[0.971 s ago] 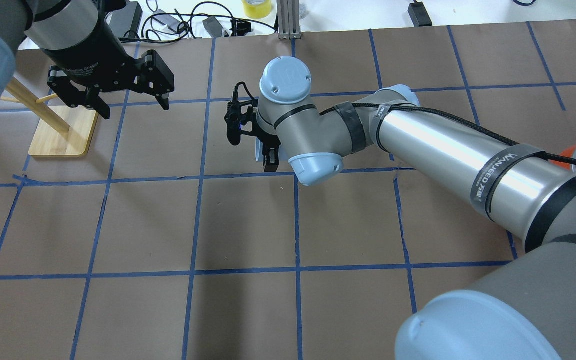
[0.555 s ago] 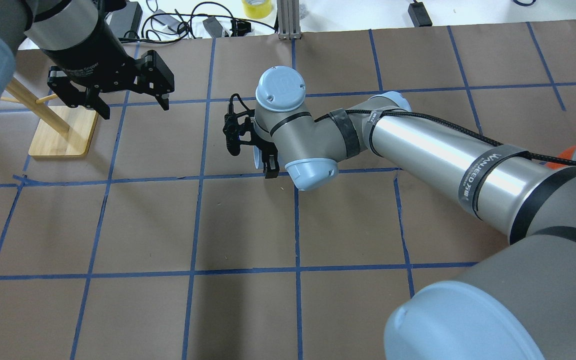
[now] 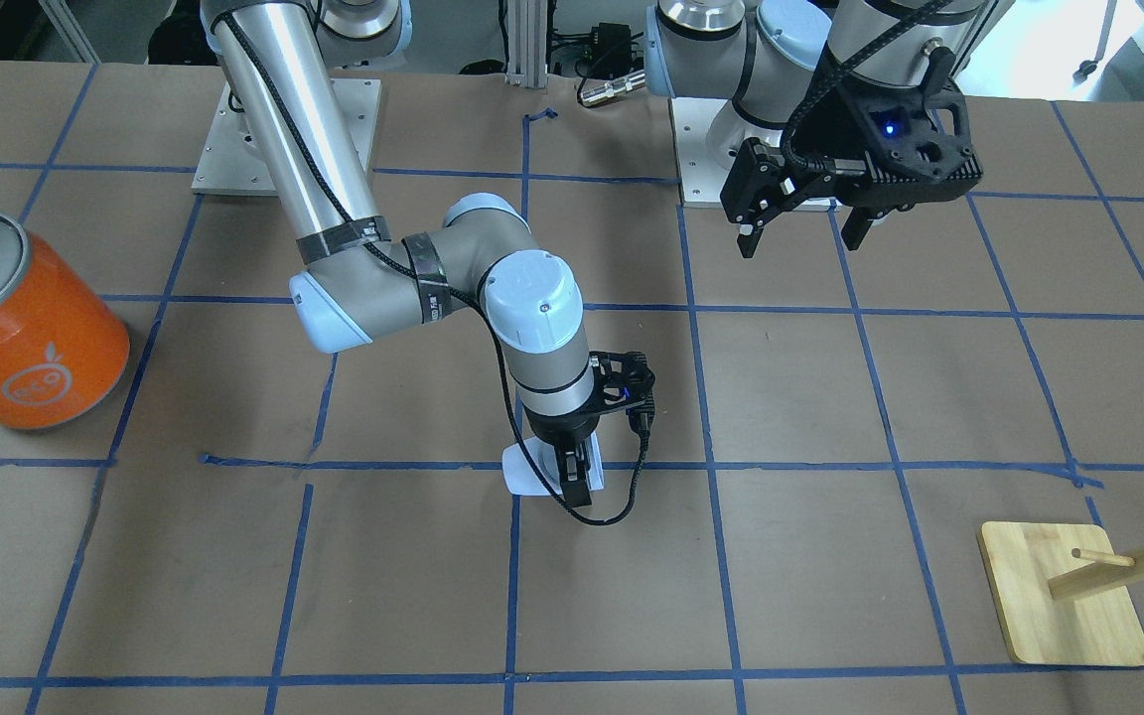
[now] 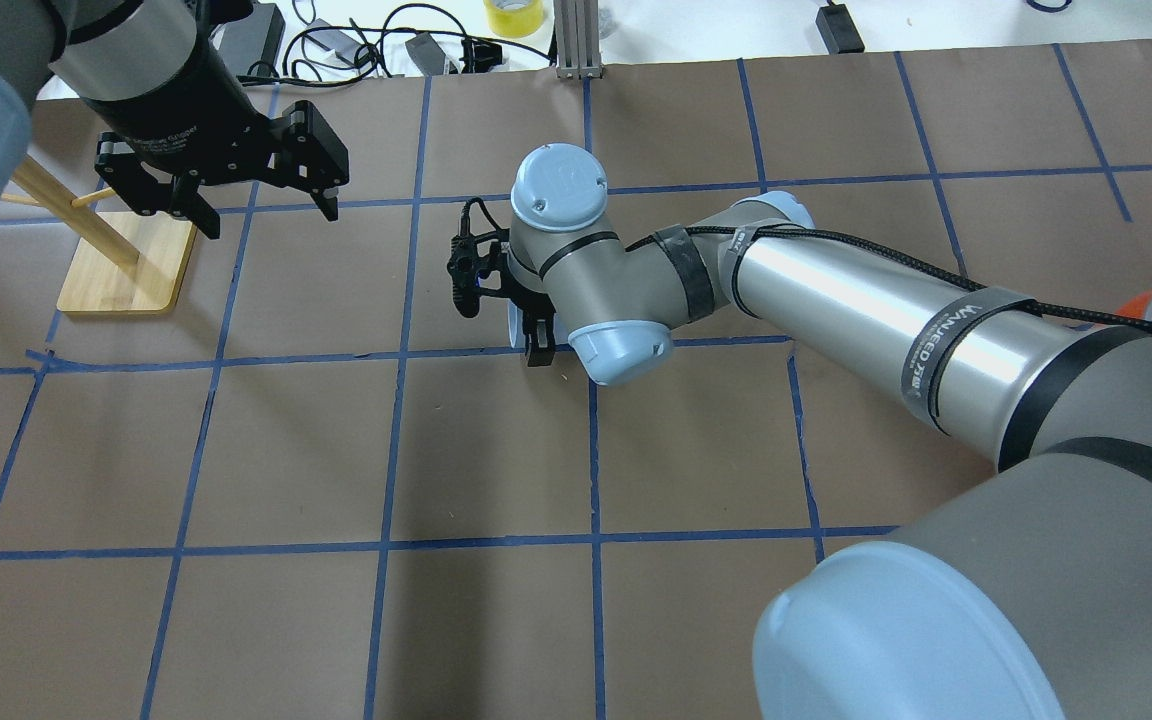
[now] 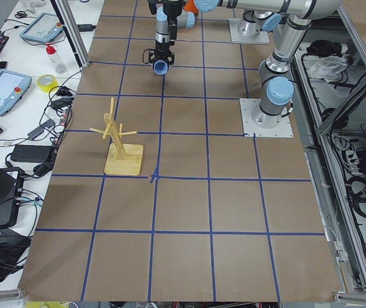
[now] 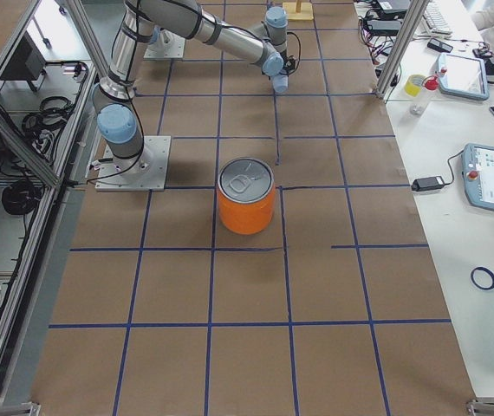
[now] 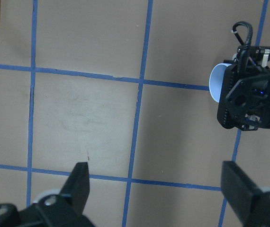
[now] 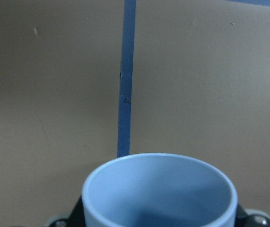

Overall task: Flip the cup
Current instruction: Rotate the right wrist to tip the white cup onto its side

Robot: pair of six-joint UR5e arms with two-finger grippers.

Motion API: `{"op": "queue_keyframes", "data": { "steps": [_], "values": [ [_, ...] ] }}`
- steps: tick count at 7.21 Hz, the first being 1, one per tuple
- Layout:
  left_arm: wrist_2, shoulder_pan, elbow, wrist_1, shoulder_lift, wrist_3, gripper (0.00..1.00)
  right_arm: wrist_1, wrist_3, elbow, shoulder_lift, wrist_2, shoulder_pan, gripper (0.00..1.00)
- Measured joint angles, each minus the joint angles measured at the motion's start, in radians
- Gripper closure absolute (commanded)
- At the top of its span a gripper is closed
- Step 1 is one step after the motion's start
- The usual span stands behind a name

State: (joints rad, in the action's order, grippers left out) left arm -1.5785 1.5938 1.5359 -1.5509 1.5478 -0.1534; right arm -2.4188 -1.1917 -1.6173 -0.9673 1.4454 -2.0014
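Note:
The pale blue cup (image 3: 524, 478) is held in my right gripper (image 3: 572, 479) low over the brown table, near its middle. It is tipped on its side. Its blue mouth faces my left side in the left wrist view (image 7: 217, 83) and the exterior left view (image 5: 161, 67). The right wrist view looks into its rim (image 8: 158, 189). From overhead only a sliver of the cup (image 4: 515, 322) shows beside the right gripper (image 4: 534, 342). I cannot tell whether it touches the table. My left gripper (image 4: 271, 215) is open and empty, well above the table; it also shows in the front view (image 3: 798, 238).
A large orange can (image 3: 26, 328) with a silver lid stands on my right side. A wooden peg stand (image 4: 126, 265) sits below my left arm. Cables and a yellow tape roll (image 4: 514, 15) lie past the table's far edge.
My right arm has shifted a little toward me and slightly left with the cup still in its gripper. The left arm has not moved.

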Motion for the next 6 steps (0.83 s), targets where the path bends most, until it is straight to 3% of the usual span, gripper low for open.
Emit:
{"op": "queue_keyframes", "data": {
  "steps": [4,5,6],
  "values": [
    [0.000,0.000,0.000,0.000,0.000,0.000,0.00,-0.007,0.032,-0.006,0.026,0.005,-0.006,0.72],
    [0.000,0.000,0.000,0.000,0.000,0.000,0.00,-0.008,0.034,-0.004,0.030,0.002,-0.007,0.64],
    [0.000,0.000,0.000,0.000,0.000,0.000,0.00,-0.007,0.036,-0.003,0.031,-0.001,-0.007,0.43]
  ]
}}
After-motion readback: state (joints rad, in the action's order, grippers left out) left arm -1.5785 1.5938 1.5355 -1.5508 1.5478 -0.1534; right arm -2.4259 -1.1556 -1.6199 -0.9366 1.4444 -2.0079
